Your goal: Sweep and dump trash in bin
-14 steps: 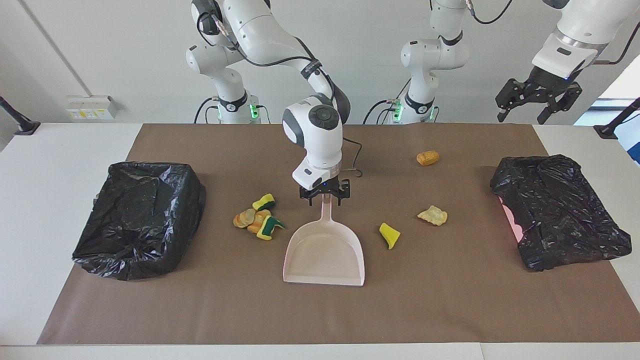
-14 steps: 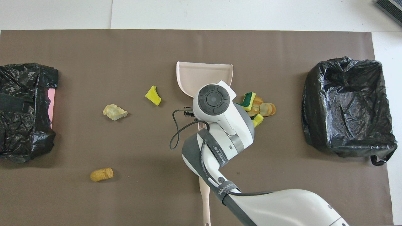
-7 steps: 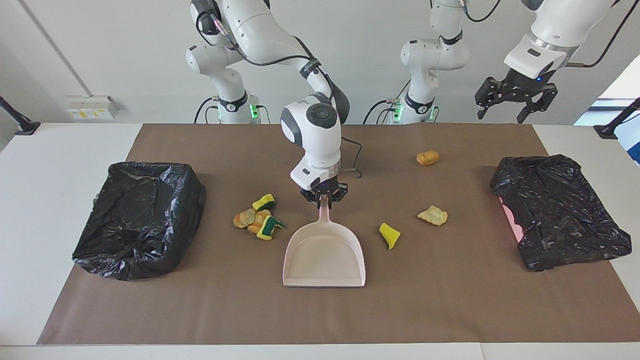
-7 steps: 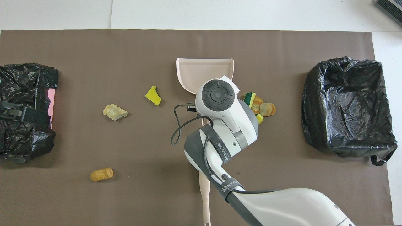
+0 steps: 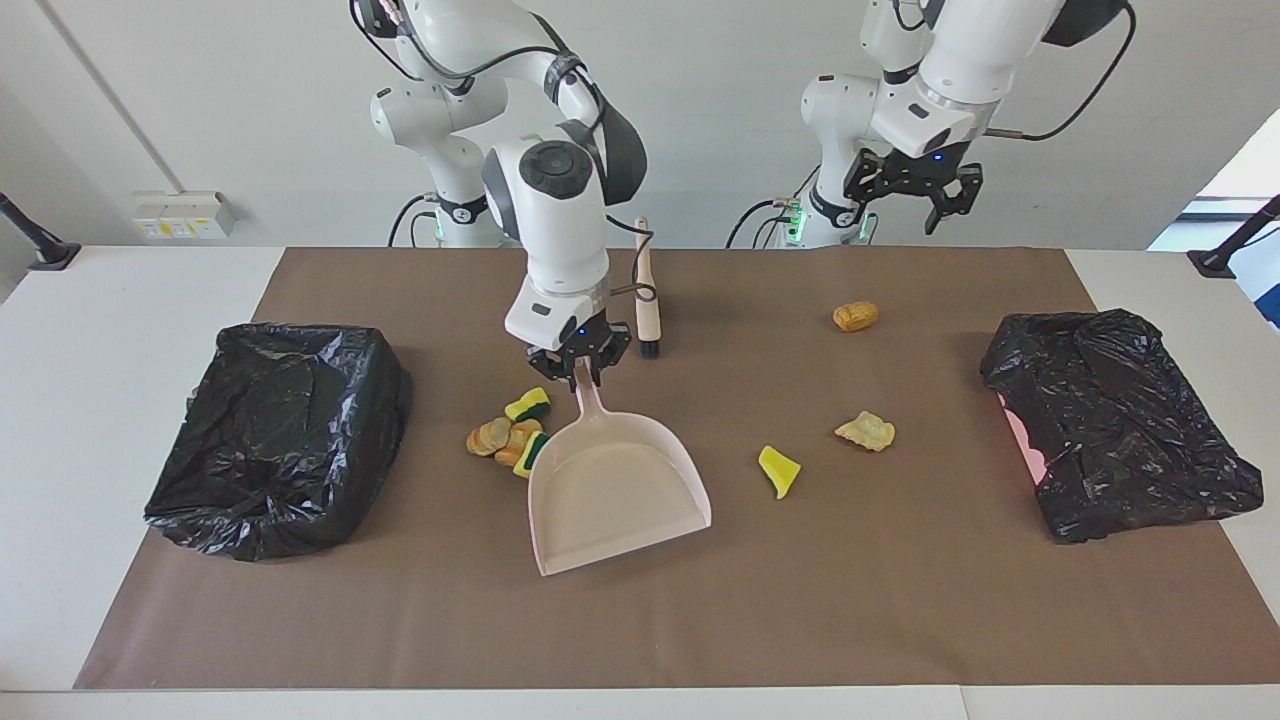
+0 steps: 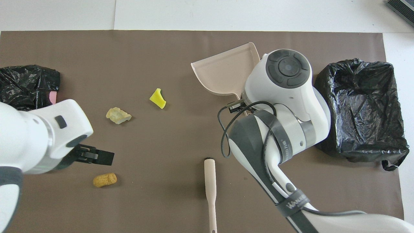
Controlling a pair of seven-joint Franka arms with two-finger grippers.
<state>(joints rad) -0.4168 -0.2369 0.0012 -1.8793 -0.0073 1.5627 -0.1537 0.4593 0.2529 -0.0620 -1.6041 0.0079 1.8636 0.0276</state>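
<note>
My right gripper is shut on the handle of the pale pink dustpan, which is slewed at an angle, its mouth pointing away from the robots. The pan's edge overlaps a cluster of yellow, green and tan-orange trash; my right arm hides that cluster in the overhead view. The dustpan shows there too. Loose trash lies toward the left arm's end: a yellow wedge, a pale chunk and a tan-orange piece. My left gripper hangs open, high over the mat, near the pale chunk and the tan-orange piece.
A black-bagged bin stands at the right arm's end. Another black-bagged bin, showing some pink, is at the left arm's end. The beige hand brush lies on the brown mat, nearer the robots than the dustpan.
My right gripper shut on the dustpan handle, then carried and swung the pan toward the right arm's end, uncovering the brush. My left arm swung in from over its bin toward the middle.
</note>
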